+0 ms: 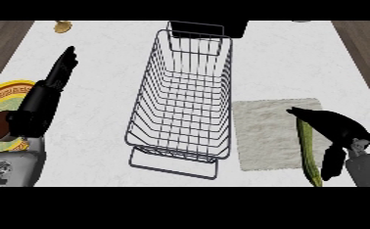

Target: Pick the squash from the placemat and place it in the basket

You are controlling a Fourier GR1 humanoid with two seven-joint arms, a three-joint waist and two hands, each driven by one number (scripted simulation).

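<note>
A long green squash [309,149] lies lengthwise along the right edge of the pale grey placemat [264,135]. My right hand [339,125] reaches in from the lower right and lies over the squash's far end. Its fingers stretch out to the left and its thumb hangs down to the right of the squash, so the hand is open. The dark wire basket [145,83] stands in the middle of the counter, just left of the placemat, with nothing in it. My left hand [51,86] rests open at the left edge with its fingers up.
A yellow patterned plate [16,88] sits at the left edge, partly behind my left forearm. A small golden object [62,26] stands at the far left corner. A dark box [239,27] is behind the basket. Wooden floor shows past both counter sides.
</note>
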